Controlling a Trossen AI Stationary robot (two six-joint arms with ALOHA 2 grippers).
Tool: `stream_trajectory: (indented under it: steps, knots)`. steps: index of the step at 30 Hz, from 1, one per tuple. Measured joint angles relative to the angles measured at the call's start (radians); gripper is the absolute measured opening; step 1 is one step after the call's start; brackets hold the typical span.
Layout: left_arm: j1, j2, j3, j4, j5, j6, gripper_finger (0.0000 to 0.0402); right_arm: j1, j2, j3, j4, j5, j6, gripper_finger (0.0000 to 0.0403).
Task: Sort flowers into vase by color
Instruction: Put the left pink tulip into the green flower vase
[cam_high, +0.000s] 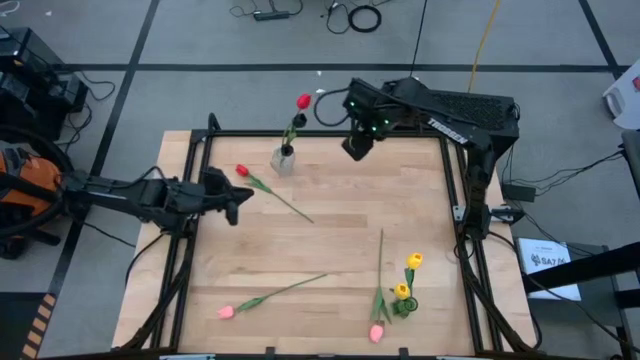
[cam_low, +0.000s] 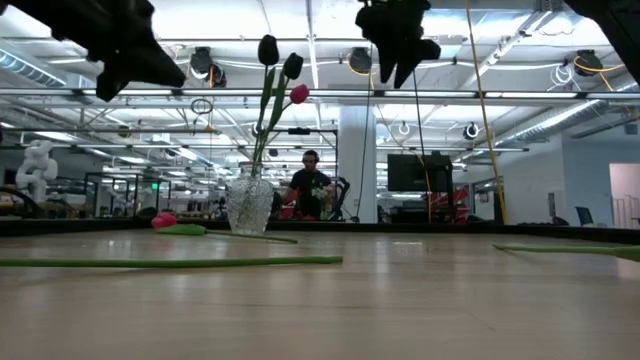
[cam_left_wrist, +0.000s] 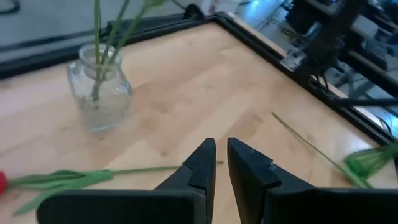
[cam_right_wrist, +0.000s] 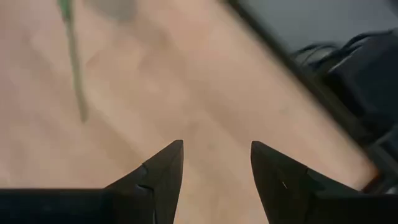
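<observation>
A glass vase (cam_high: 283, 160) stands at the table's far side, left of centre. It holds three tulips by their stems; a red head (cam_high: 303, 101) and a dark head (cam_high: 298, 120) show from above. A red tulip (cam_high: 242, 171) lies beside it. A pink tulip (cam_high: 225, 312), another pink one (cam_high: 376, 333) and two yellow ones (cam_high: 402, 291) lie along the near side. My left gripper (cam_high: 235, 203) hovers just near of the red tulip, fingers almost together and empty (cam_left_wrist: 221, 152). My right gripper (cam_high: 357, 148) hangs open and empty (cam_right_wrist: 216, 155) right of the vase.
A black frame (cam_high: 330, 133) runs round the wooden table top. The table's middle shows bare wood (cam_high: 340, 200). In the low view the vase (cam_low: 250, 205) stands left of centre and a long green stem (cam_low: 170, 262) lies across the foreground. A person sits far behind the table (cam_low: 310, 185).
</observation>
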Motion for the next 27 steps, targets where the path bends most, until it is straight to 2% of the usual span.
stream_trajectory:
  steps: [4, 8, 15, 21, 24, 27]
  knots:
    - [-0.001, 0.106, 0.000, 0.086, 0.012, -0.057, 0.0047, -0.003, -0.092, -0.076, 0.046, -0.019, -0.013, 0.0180]
    - [-0.001, 0.201, 0.000, 0.155, 0.056, -0.087, 0.0047, -0.011, -0.220, -0.210, 0.064, 0.014, -0.033, 0.0180]
    - [-0.013, 0.345, 0.050, 0.187, 0.084, -0.132, 0.0047, -0.027, -0.585, -0.626, 0.252, 0.003, -0.021, 0.0180]
    - [-0.029, 0.492, 0.160, 0.183, 0.086, -0.098, 0.0047, -0.027, -0.910, -0.944, 0.353, -0.021, 0.098, 0.0180]
    - [-0.029, 0.567, 0.225, 0.165, 0.085, -0.120, 0.0047, -0.029, -1.038, -1.093, 0.452, -0.025, 0.162, 0.0180]
    - [-0.029, 0.638, 0.293, 0.098, 0.085, -0.193, 0.0047, -0.029, -1.125, -1.231, 0.588, -0.091, 0.197, 0.0180]
